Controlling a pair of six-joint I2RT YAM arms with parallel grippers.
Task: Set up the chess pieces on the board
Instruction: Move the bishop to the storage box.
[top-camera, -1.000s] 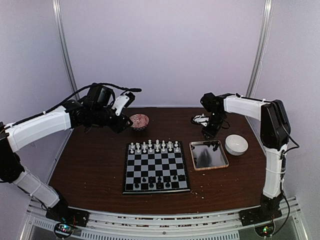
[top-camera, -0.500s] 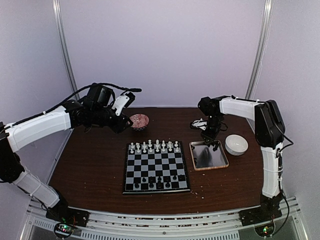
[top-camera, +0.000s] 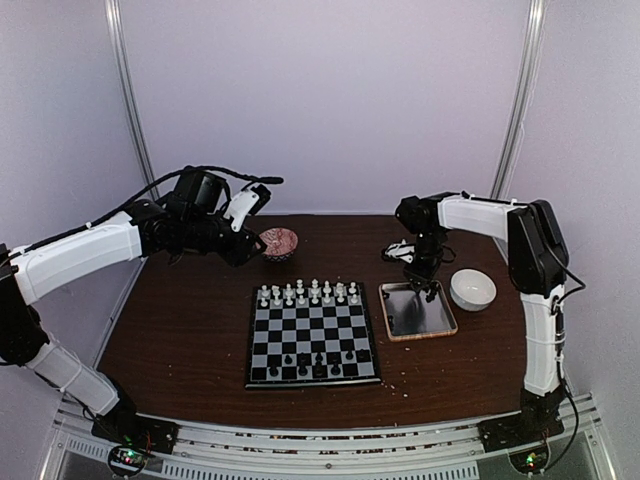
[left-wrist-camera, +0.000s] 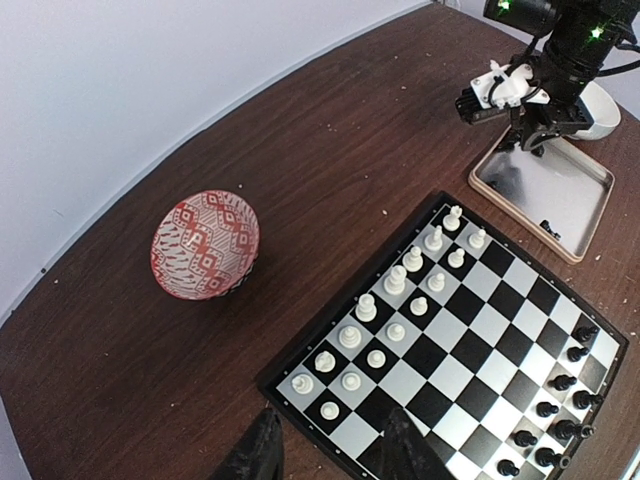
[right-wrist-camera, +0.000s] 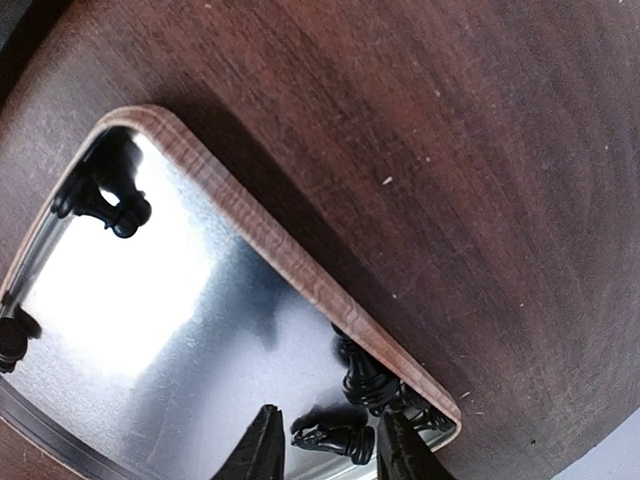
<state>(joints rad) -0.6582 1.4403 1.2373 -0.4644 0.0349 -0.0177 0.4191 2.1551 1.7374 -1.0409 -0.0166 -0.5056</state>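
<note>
Left arm (top-camera: 85, 255) raised, left fingers (left-wrist-camera: 258, 455) parted, empty; right arm (top-camera: 485, 213) angled down, right fingers (right-wrist-camera: 262, 450) parted.

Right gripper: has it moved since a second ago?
Yes. The right gripper has come nearer, from beyond the far rim of the tray to over its far corner.

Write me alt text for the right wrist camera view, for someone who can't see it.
The right hand, open, straddles a black chess piece lying on its side in a shiny wooden-rimmed tray. More black pieces crowd the tray corner beside it, a lone black piece lies at far left, and dark wooden table lies beyond.
</note>
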